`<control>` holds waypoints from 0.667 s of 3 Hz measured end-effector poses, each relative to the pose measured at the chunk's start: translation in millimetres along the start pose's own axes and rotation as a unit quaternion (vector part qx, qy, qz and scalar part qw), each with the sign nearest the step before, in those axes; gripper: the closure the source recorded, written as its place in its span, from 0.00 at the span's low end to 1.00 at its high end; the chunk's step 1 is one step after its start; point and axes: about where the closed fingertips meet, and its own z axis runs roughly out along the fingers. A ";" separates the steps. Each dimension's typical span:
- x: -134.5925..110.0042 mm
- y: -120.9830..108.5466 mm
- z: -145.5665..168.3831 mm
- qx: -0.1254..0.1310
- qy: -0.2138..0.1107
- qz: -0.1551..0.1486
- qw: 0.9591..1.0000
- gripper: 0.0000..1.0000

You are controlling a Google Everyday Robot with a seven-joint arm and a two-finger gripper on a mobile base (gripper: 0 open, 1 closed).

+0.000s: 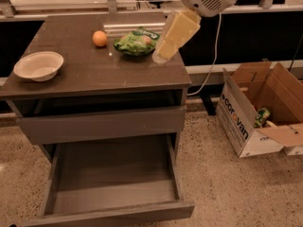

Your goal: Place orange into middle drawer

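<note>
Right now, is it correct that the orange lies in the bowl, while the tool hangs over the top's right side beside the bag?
Not quite. The camera view shows the orange lying on the top, just left of the bag and well apart from the bowl. The rest holds: the tool hangs over the top's right side, beside the bag.
</note>
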 end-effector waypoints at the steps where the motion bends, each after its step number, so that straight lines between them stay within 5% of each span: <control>1: -22.7 -21.4 45.0 -0.001 -0.064 0.013 0.998 0.00; 2: -34.4 -60.4 105.3 0.028 -0.112 0.047 0.992 0.00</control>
